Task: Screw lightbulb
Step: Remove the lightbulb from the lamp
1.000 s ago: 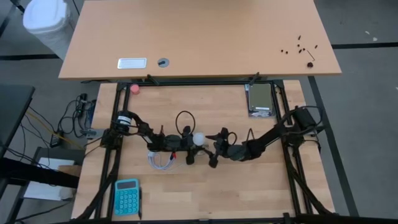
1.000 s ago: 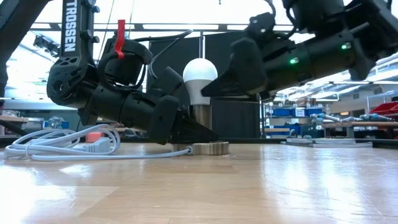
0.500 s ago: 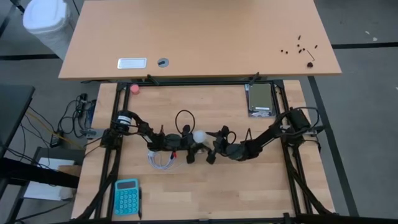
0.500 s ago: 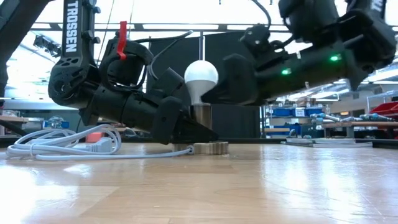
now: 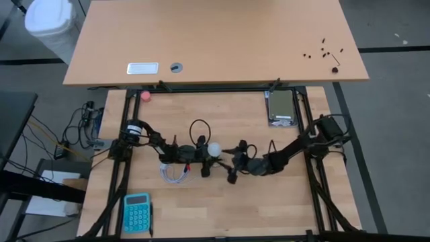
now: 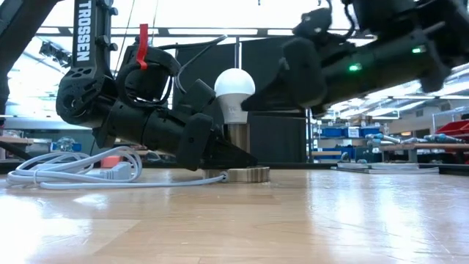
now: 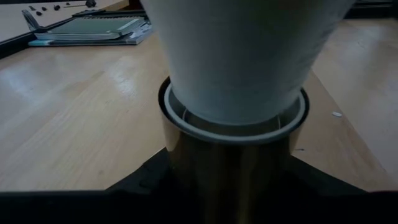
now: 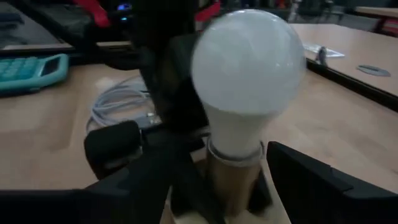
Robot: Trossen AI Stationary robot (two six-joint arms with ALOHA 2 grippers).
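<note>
The lightbulb [image 5: 213, 148] stands upright in the middle of the bench [image 5: 282, 202], its white globe on top and its neck seated in a brass-coloured socket [image 6: 237, 136] that rises from a round metal base [image 6: 237, 174] lying flat on the wood.

The left claw [image 5: 203, 165] reaches in from the 9 o'clock side, low against the bench. In the low view its dark fingers [image 6: 223, 154] sit at the foot of the socket, and the left wrist view shows them pressed to either side of the brass sleeve, so this claw is narrowed around the socket and holds it.

The right claw [image 5: 232, 161] comes from the 3 o'clock side, raised to the height of the globe. Its fingers stand apart on either side of the bulb, close to it; the right wrist view shows a gap between them and the glass, so it grips nothing.

A coiled white cord [image 5: 176, 173] lies at 9 o'clock from the bulb, under the left arm. A teal calculator [image 5: 137, 212] lies toward 7 o'clock near the bench edge, a small pink ball [image 5: 145, 95] toward 11 o'clock, and a stack of flat notebooks toward 1 o'clock.
</note>
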